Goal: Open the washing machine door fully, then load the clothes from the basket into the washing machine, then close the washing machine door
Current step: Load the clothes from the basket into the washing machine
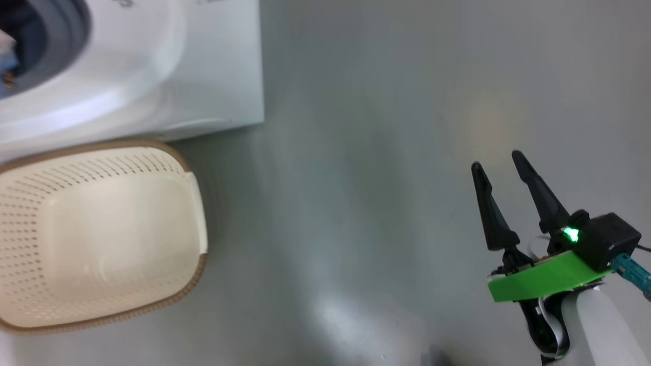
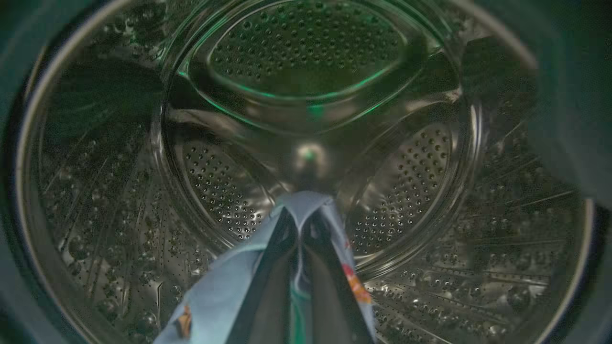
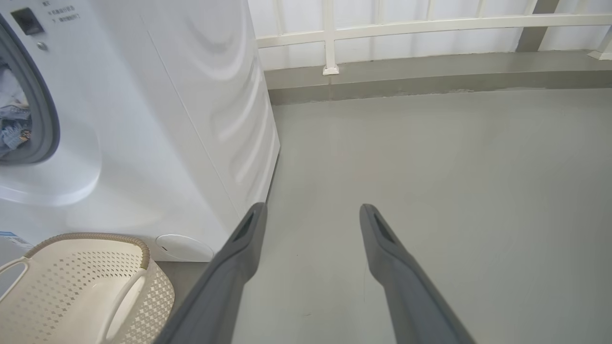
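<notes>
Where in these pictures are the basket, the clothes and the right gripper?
the basket [image 1: 23, 234], head view, on its perforated left wall.
the clothes [image 2: 215, 301], left wrist view, on the light blue fabric at the lower left.
the right gripper [image 1: 496, 158], head view, midway between its open fingertips.

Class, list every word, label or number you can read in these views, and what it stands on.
None can be read.
Grey print high on the washing machine front: too small and blurred.
Blue label low on that front: cut off, unreadable.
Grey marks on it, head view's top edge: cropped, unreadable.
</notes>
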`<state>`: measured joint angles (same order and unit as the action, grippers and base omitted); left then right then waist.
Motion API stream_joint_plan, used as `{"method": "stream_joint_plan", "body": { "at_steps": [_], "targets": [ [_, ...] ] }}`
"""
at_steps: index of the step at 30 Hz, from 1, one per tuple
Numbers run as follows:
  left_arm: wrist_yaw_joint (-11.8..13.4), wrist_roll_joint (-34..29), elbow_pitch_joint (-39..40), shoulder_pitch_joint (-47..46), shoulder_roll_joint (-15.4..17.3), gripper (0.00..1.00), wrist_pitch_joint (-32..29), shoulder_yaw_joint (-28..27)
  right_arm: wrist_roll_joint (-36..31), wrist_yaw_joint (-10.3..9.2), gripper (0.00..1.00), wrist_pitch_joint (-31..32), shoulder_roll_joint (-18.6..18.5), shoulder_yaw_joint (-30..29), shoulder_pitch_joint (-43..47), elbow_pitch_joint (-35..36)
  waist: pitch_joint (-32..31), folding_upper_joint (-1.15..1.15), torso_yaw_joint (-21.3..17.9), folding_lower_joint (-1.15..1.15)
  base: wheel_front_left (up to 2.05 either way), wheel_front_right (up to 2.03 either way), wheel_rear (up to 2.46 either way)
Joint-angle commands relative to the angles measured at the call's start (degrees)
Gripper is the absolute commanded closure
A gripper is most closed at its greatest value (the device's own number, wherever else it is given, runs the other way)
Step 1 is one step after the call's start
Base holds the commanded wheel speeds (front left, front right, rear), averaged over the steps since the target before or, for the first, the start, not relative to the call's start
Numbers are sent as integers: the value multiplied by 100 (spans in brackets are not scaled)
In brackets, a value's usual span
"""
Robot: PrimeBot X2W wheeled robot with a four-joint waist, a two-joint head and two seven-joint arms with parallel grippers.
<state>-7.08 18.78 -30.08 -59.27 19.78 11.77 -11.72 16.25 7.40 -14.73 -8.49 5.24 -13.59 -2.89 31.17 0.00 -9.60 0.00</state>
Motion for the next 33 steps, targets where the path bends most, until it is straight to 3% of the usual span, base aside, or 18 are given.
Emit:
{"method": "stream_joint_plan", "body": {
  "at_steps": [1,12,21,33],
  "targets": [
    [-26,-80,-96,-384,507,100,-75,-24,58,9,0,-27,36,170,-83,149,835,0,-440,0,0,0,0],
    [-34,-263,-1011,-1965,998,100,-175,420,155,9,0,-27,173,401,-414,117,1476,0,-703,0,0,0,0],
    [122,-459,-1574,-3163,1245,100,273,503,212,9,0,-27,239,496,-487,127,1636,0,-817,0,0,0,0],
    [231,-796,-2090,-3324,1366,100,321,643,224,9,0,-27,265,569,-522,89,1649,0,-873,0,0,0,0]
  ]
}}
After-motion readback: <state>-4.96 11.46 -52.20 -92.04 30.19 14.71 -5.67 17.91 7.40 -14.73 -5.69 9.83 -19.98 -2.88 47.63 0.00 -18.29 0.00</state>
